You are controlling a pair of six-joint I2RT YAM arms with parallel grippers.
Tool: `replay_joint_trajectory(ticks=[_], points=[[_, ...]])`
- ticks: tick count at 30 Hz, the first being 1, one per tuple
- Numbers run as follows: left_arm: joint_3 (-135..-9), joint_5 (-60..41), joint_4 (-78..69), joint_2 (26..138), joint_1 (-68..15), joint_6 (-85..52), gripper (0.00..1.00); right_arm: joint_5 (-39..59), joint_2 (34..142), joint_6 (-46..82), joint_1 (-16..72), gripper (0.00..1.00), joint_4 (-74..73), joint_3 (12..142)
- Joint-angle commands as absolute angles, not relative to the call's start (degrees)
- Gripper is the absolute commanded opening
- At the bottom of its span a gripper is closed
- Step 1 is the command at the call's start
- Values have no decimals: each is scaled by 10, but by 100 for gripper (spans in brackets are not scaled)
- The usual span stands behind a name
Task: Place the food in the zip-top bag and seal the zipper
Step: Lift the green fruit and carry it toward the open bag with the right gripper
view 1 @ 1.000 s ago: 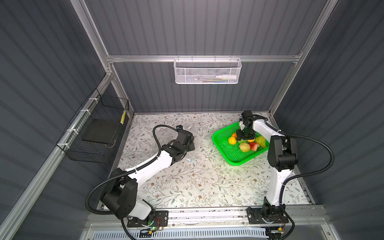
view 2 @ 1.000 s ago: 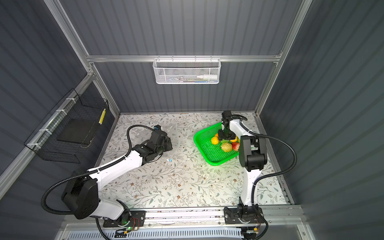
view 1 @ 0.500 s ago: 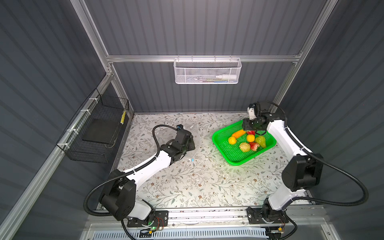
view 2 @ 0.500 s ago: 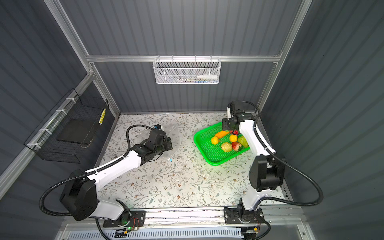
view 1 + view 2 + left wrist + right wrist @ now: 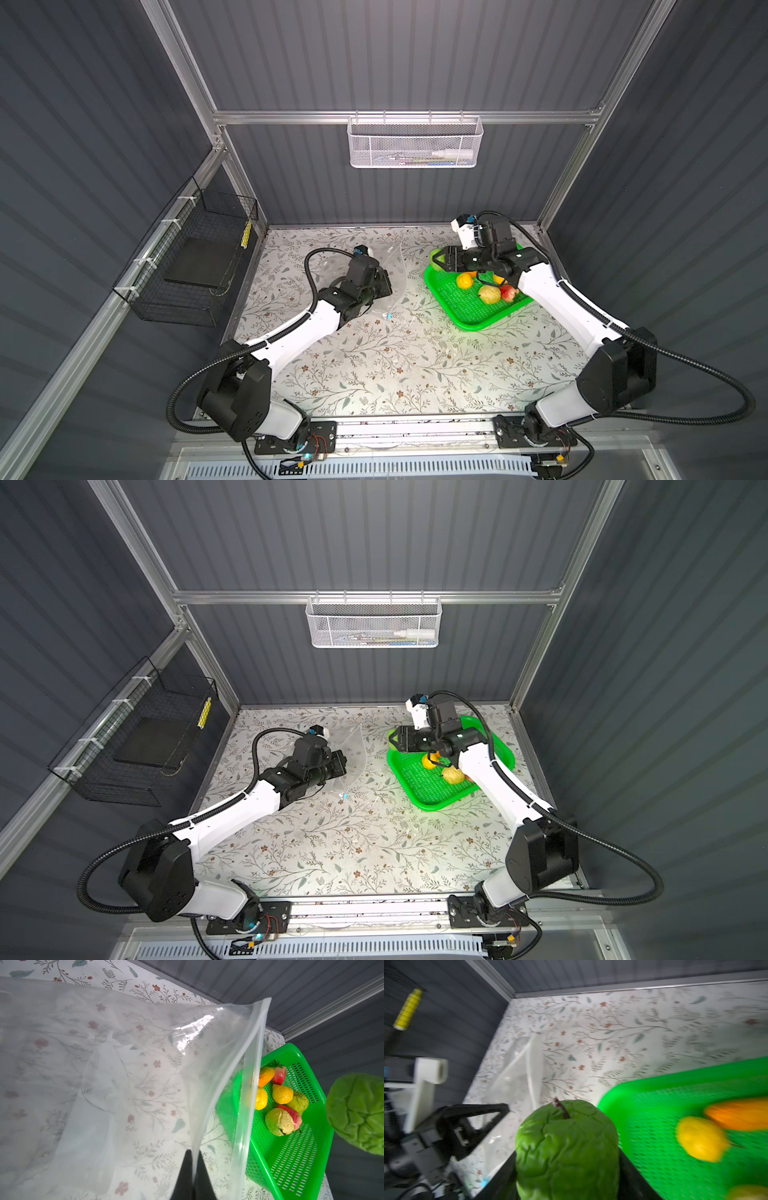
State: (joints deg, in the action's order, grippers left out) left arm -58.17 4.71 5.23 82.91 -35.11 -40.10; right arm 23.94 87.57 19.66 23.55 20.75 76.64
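Note:
The clear zip-top bag (image 5: 392, 266) (image 5: 353, 746) lies left of centre on the floral table. My left gripper (image 5: 192, 1159) (image 5: 384, 284) is shut on one side of its mouth and holds it lifted open (image 5: 124, 1064). The zipper (image 5: 254, 1068) runs along that mouth, and its blue slider (image 5: 388, 316) (image 5: 345, 796) rests on the table. My right gripper (image 5: 566, 1159) (image 5: 439, 261) (image 5: 395, 741) is shut on a bumpy green fruit (image 5: 566, 1136) (image 5: 357, 1113), held in the air over the basket's left rim and pointed toward the bag. The rest of the food (image 5: 280, 1101) (image 5: 486, 289) lies in the green basket (image 5: 473, 326) (image 5: 428, 804).
A black wire basket (image 5: 195, 266) hangs on the left wall. A white mesh basket (image 5: 415, 143) hangs on the back rail. The green basket sits at the right rear of the table, close to the wall.
My right gripper has risen out of the green basket with the green fruit and swung left toward the bag. The left gripper keeps its hold on the bag, hardly moved.

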Motion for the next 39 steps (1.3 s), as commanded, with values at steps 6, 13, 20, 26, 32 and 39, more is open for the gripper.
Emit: replay_joint_trajectory(ticks=[6,13,20,26,32,39], points=[[-576,-4,28,809,-335,-423,0,312,881,316,301,54,-12,713],[-595,-17,45,808,-334,-412,0,304,932,341,323,55,-74,705],[-591,-12,47,799,-334,-417,0,282,973,333,326,55,-50,716],[-594,-4,50,794,-333,-416,0,241,988,320,328,54,-18,706],[-605,-4,54,804,-333,-408,0,161,1017,285,350,55,52,735],[-601,-4,54,810,-333,-410,0,106,1065,252,376,57,118,784]])
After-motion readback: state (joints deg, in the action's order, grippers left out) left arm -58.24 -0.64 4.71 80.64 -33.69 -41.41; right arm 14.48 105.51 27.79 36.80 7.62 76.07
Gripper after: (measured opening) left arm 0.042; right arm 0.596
